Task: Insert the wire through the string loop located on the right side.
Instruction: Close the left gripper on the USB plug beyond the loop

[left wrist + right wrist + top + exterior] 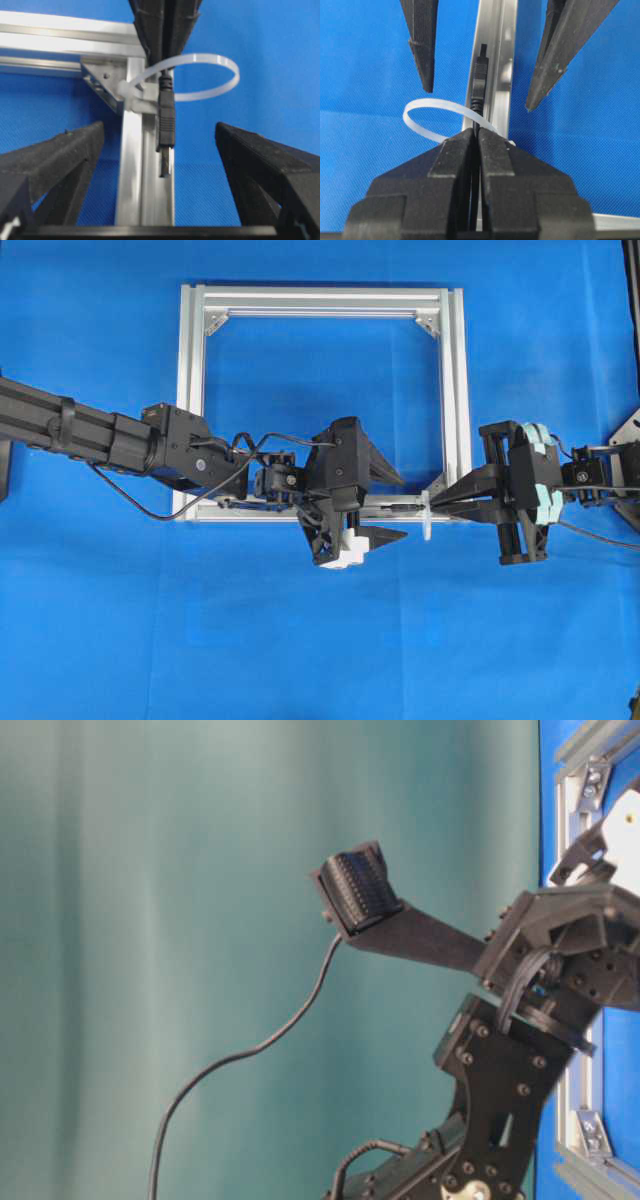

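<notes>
I see one wire (165, 117), one loop (202, 77) and one frame (455, 390) on the blue desk (320, 640). The loop stands at the frame's lower right corner, tied to the bottom rail. The right gripper (476, 137) has its fingers (452, 150) fully closed on the wire just behind the plug, which points through the loop toward the left gripper (160, 145). The left gripper's fingers (55, 155) stand wide apart, one on either side of the plug tip, holding nothing. I judge the wire light and limp along its length, stiff only at the plug, so I would take hold on the plug body. The loop looks thin and springy; a sideways push would likely bend it.
</notes>
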